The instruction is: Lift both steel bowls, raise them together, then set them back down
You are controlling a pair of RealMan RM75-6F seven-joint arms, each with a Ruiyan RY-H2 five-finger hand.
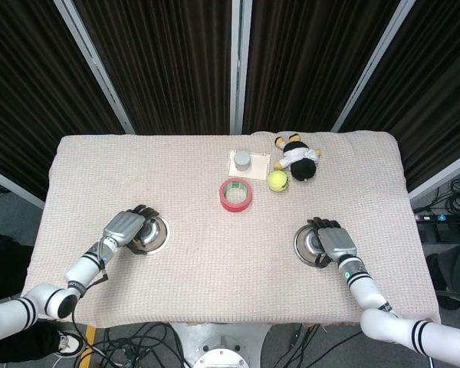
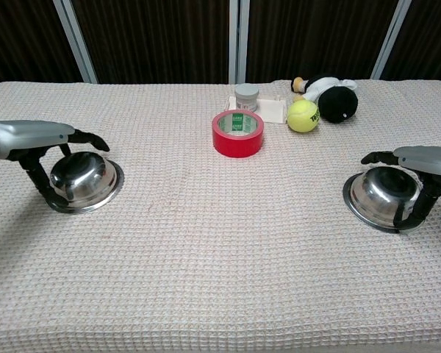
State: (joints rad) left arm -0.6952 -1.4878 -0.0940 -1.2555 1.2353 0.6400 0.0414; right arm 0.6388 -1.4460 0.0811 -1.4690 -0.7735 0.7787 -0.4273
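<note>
Two upturned steel bowls sit on the beige cloth table. The left bowl (image 1: pixel 153 236) (image 2: pixel 84 180) lies under my left hand (image 1: pixel 124 227) (image 2: pixel 37 136), whose fingers reach over its dome while the thumb drops to the near rim. The right bowl (image 1: pixel 307 247) (image 2: pixel 381 197) lies under my right hand (image 1: pixel 334 244) (image 2: pixel 422 156), fingers stretched above it and thumb down at the outer rim. Both bowls rest on the cloth. The fingers of each hand are spread, not closed on the bowl.
At the back middle stands a red tape roll (image 1: pixel 235 194) (image 2: pixel 238 134). Behind it are a small grey jar on a white tray (image 1: pixel 243 161), a tennis ball (image 1: pixel 277 181) and a black-and-white plush toy (image 1: pixel 297 157). The table's front edge is close to both forearms.
</note>
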